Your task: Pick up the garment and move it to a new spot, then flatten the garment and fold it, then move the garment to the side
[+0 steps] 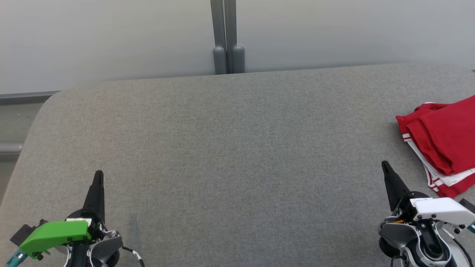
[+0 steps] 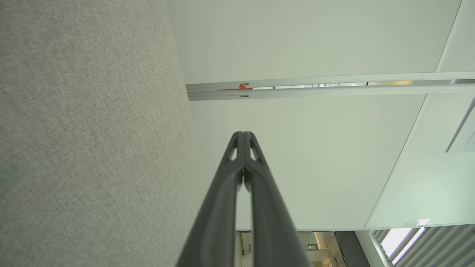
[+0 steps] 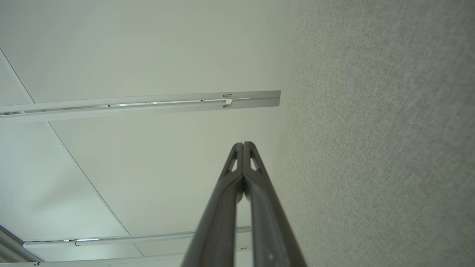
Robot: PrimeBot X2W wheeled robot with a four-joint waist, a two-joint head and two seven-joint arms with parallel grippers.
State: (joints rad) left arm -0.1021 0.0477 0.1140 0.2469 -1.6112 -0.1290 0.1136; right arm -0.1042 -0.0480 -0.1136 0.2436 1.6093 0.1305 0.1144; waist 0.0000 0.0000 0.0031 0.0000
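Red garment (image 1: 443,142) lay on the counter (image 1: 237,148), just right of the right end effector (image 1: 385,164), far from the left end effector (image 1: 98,172); both closed, empty.

Head camera looks down at the grey table (image 1: 222,148); wrist cameras skim close along it.

Left fingers (image 1: 97,193) pressed together, right fingers (image 1: 392,183) likewise, pointing forward

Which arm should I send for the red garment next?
Right. The right gripper sits close beside the red garment on the table; the left gripper is far across it. Both jaws are shut.
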